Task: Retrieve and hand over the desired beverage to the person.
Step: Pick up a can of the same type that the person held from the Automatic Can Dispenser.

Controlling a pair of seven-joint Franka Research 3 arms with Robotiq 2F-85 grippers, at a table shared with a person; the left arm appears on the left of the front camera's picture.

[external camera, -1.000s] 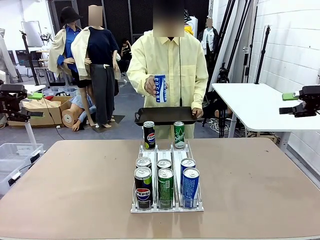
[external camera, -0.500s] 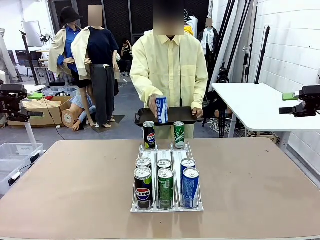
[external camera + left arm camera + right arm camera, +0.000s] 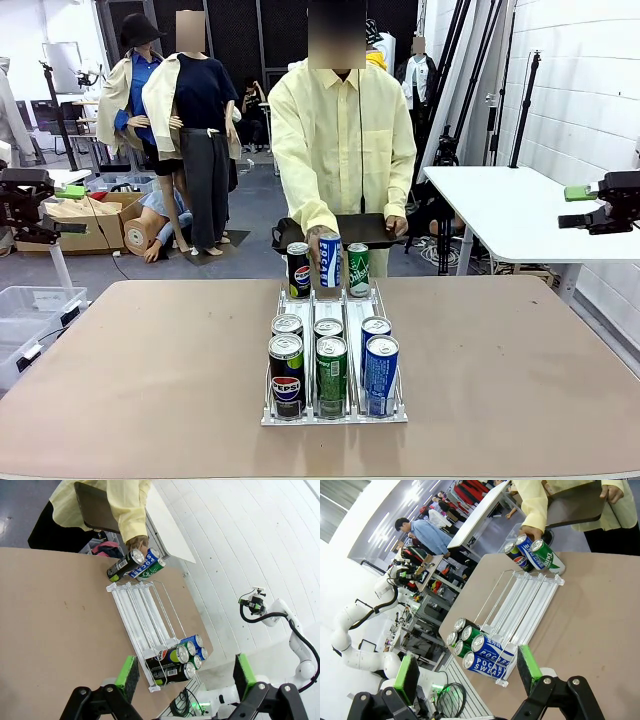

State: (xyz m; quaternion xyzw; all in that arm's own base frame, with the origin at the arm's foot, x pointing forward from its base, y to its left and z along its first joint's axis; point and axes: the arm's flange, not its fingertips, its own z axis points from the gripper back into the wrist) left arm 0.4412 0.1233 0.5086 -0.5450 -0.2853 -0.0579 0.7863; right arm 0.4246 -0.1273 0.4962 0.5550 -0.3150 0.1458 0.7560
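**Handover not begun: both claws wait empty while the person sets a can in the rack**

The left claw (image 3: 186, 667) has its green pads wide apart with nothing between them, and so does the right claw (image 3: 467, 672). In the front view both hang at the sides, well apart from the cans.

On the tabletop (image 3: 150, 380) stands a white wire can rack (image 3: 335, 418) with three lanes. Six cans fill its near end. In front are a Pepsi can (image 3: 286, 375) with its logo and the word "PEPSI", a green can (image 3: 331, 372) whose label I cannot read, and a blue can (image 3: 381, 372) that reads "POCARI SWEAT" in the right wrist view.

At the far end stand a second Pepsi can (image 3: 298, 270) and a second green can (image 3: 358, 270). Between them the person's hand (image 3: 316, 245) holds a blue Pocari can (image 3: 330, 262) upright at the middle lane. The person (image 3: 340, 140) holds a black tray (image 3: 360, 228) in the other hand.

My judgement is that the task is at its start. No can is taken yet, and the pictures do not tell which beverage is desired. Choosing, grasping and handing over are all left.
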